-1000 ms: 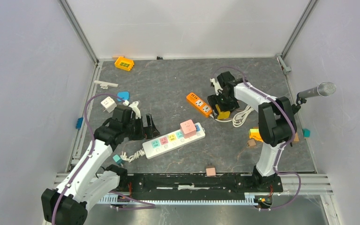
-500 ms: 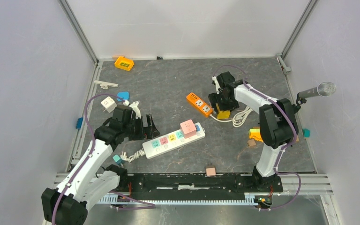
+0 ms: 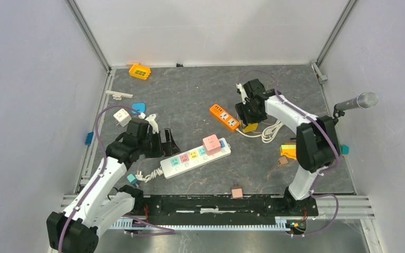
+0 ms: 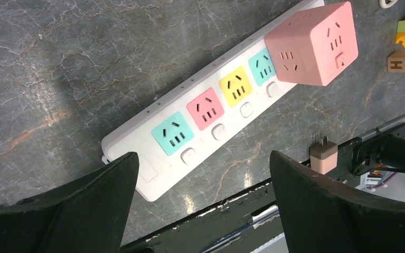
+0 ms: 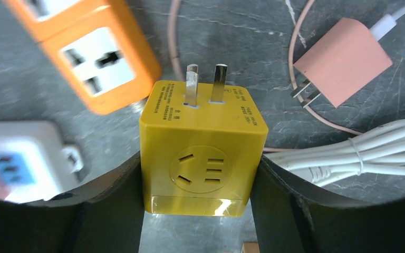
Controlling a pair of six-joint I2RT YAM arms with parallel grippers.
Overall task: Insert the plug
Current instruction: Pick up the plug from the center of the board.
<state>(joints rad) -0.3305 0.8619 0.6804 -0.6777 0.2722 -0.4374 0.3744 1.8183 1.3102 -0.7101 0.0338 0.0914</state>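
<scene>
Grips yellow cube plug point(image 5: 203, 153) by opposite side faces in right tool point(image 5: 198, 163), prongs free, just beside orange power strip point(image 5: 84, 58). Probably light, rigid, slick plastic. Left tool point(image 4: 203, 158) spread wide, well apart from that strip.

Fine dark print runs beside the prongs on the yellow cube plug adapter point(image 5: 203, 153), too small for me to read. The small tan block point(image 4: 401, 61) shows an H-like mark.
</scene>
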